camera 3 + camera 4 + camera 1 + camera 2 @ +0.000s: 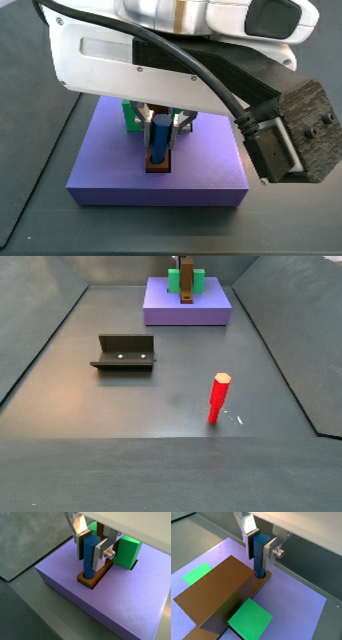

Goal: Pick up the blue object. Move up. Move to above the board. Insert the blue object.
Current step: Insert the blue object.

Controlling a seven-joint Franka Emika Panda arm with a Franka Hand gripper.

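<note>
I have the gripper (261, 545) pinching the blue peg (260, 556) between its silver fingers (270, 551), directly over the end of the brown board (228, 587) on the purple slab (127, 607). The peg stands upright, its lower tip at the hole, apparently already entering; the green block (127, 552) sits just behind. What remains, I judge, is straight down along its axis.

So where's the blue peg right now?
The blue peg stands upright between the gripper's fingers, its lower end at the hole in the brown board, beside the green block.
</note>
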